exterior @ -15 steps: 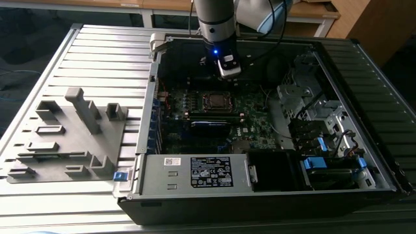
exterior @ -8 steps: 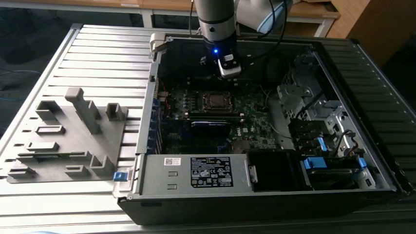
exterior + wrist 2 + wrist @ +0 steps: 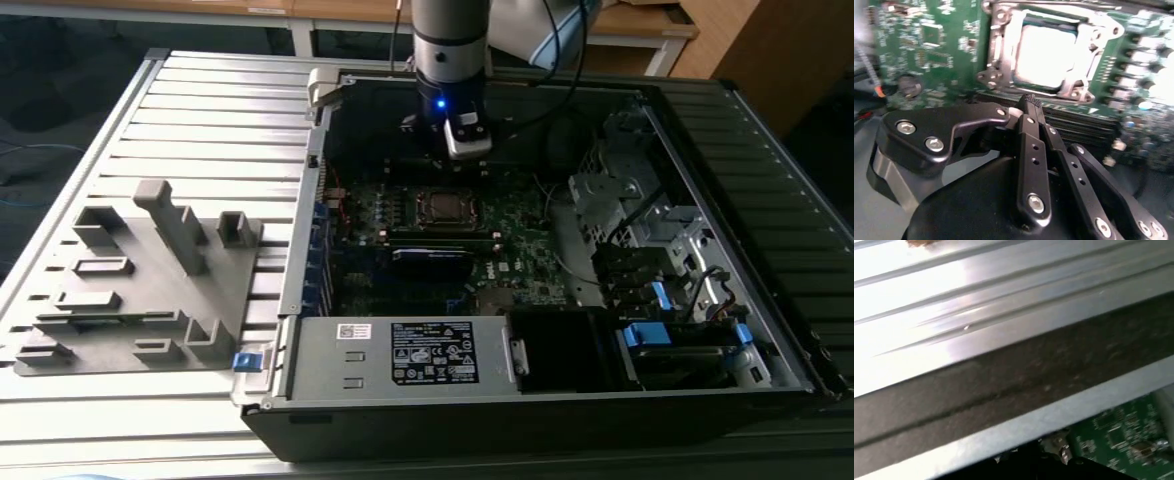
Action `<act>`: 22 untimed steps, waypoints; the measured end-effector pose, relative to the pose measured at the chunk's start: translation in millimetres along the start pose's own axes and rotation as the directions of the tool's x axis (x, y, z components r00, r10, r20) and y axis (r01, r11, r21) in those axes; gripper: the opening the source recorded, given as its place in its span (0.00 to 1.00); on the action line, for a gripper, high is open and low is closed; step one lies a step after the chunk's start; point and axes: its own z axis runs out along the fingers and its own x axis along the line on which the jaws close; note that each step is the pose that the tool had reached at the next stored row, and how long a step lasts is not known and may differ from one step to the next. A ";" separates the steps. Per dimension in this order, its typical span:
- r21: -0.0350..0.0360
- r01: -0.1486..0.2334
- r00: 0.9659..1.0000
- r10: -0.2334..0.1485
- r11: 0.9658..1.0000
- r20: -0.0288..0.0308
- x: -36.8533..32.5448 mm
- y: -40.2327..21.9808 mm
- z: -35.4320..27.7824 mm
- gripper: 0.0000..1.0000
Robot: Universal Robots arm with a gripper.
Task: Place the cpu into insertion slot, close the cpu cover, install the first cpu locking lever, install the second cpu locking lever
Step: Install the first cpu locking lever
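Note:
The cpu (image 3: 1046, 50) lies flat in its socket on the green motherboard, its silver top bright under the light. The cpu cover (image 3: 995, 52) is down around it, its silvery frame bordering the chip on all sides. In the exterior view the socket (image 3: 441, 207) sits mid-board inside the open computer case. My gripper (image 3: 463, 150) hangs above the board, a little behind the socket. Its black fingers (image 3: 1026, 135) are pressed together with nothing between them, and the tips (image 3: 1031, 101) stand just short of the socket's edge. I cannot make out how the locking levers stand.
A power supply box (image 3: 430, 352) with a large black label sits at the case's front left. Drive bays and cables (image 3: 641, 230) crowd the exterior view's right. Memory slots (image 3: 434, 240) run beside the socket. A grey fixture (image 3: 147, 270) stands on the ribbed table. The case wall (image 3: 1019, 375) is close by.

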 end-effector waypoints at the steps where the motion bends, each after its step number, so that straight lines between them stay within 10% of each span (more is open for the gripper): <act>1: 0.012 0.001 1.000 -0.001 1.000 -0.011 0.0 0.0 0.1 0.11; 4: 0.047 0.004 0.999 -0.002 0.999 -0.042 0.0 0.1 0.3 0.11; 5: 0.048 0.004 0.999 -0.002 0.999 -0.043 0.1 0.1 0.3 0.11; 14: 0.042 0.076 0.996 -0.074 0.996 -0.048 -0.3 0.2 0.8 0.11; 22: 0.030 0.190 0.981 -0.188 0.981 -0.056 -0.5 0.3 1.2 0.11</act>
